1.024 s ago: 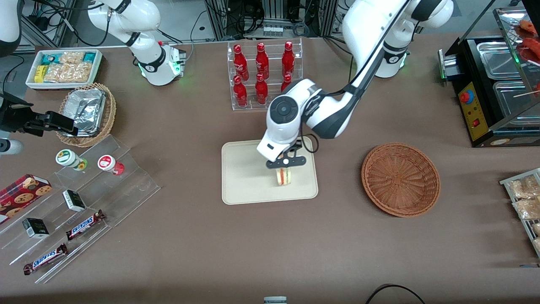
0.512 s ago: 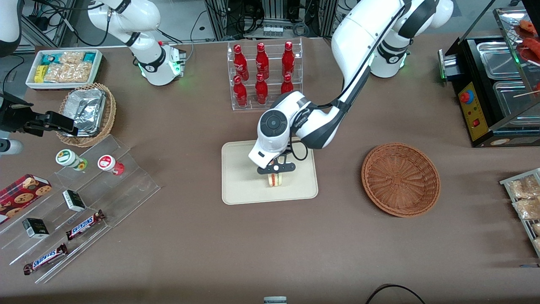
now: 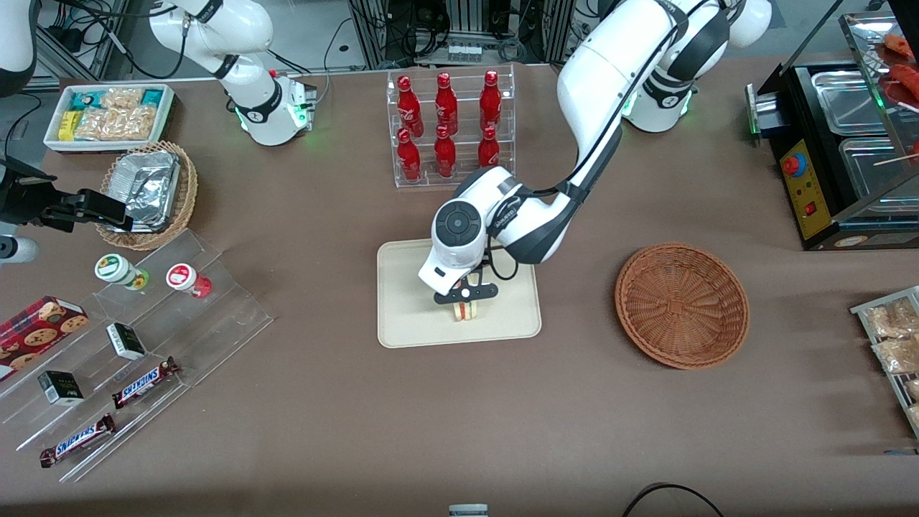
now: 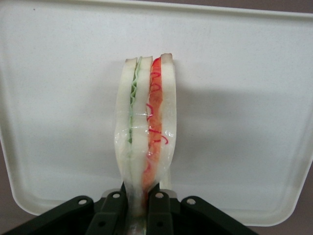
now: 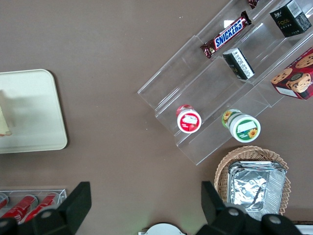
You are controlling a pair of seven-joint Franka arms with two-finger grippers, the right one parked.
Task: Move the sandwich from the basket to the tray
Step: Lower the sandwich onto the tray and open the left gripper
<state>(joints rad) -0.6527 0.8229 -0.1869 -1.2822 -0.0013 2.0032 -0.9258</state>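
1. Black fingers (image 4: 159,208) pinch the sandwich (image 4: 145,132) from both sides, closed tight on the lower end of its cut edge; the gripper (image 3: 465,300) hangs over the tray (image 3: 409,316).
2. Sandwich: a slim wedge of smooth pale bread, held upright on edge, with a wavy green layer on one side and red-orange filling with thin red squiggles on the other. A glossy clear film seems to cover it.
3. It sits low over the tray's middle; whether its tip touches the surface cannot be told.
4. Tray: flat cream rectangle, rounded corners, low raised rim, matte and plain.
5. Basket (image 3: 682,305): round, shallow, reddish-brown wicker with a ribbed weave, lying on the brown table toward the working arm's end, well apart from the tray.
6. Left arm: its glossy white links reach down from the base, bend at a dark-jointed elbow near the base, and point the wrist straight downward.
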